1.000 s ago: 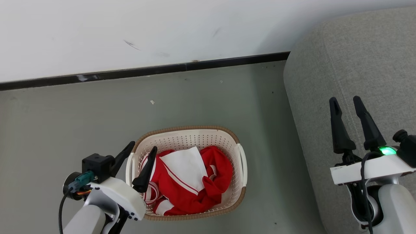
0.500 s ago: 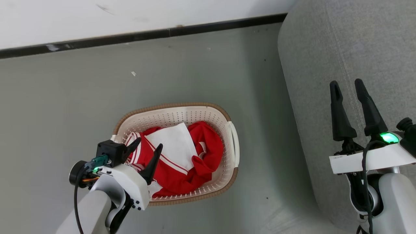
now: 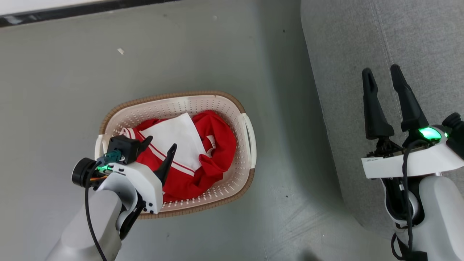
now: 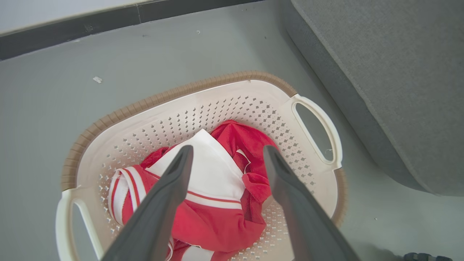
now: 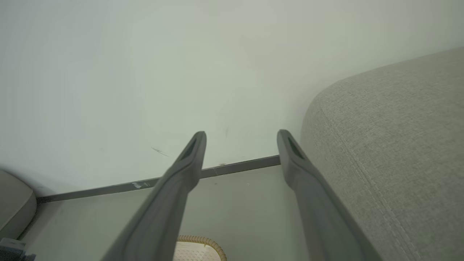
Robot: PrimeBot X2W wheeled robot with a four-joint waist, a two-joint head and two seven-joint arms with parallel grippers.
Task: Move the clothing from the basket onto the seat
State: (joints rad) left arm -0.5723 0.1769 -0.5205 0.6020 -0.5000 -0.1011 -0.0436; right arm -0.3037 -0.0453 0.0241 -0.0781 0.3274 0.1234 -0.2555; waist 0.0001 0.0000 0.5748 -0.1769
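Laundry run barely under way: the clothing [image 3: 214, 145], red fabric with a white panel [image 4: 214, 174] and striped trim, lies bunched in the cream basket [image 3: 163, 96], which stands on the grey floor [image 3: 72, 72] near the seat [image 3: 362, 36]. No red cloth shows on the part of the grey upholstery that is in view, so by these pictures nothing has been moved across yet.

The left hand [image 3: 161, 141] hangs over the near side of the basket, its two dark fingers [image 4: 163, 203] spread wide and empty, aimed down at the pile. Seen from the left wrist, the tips frame the white panel from either side; whether they touch the cloth cannot be told, but nothing is pinched between them. The right hand [image 3: 380, 69] is poised above the edge of the seat, its fingers likewise apart and holding nothing, pointing toward the pale wall [image 5: 145, 72].

Judged from this, every step of the job is ahead — the left hand has to come down into the heap, close on a fold, lift it over the brown rim and carry it to the upholstery. How many garments make up the heap cannot be made out, so more than one trip may be needed. The soft cloth is likely to trail as it rises, and the trim could snag on the rim.
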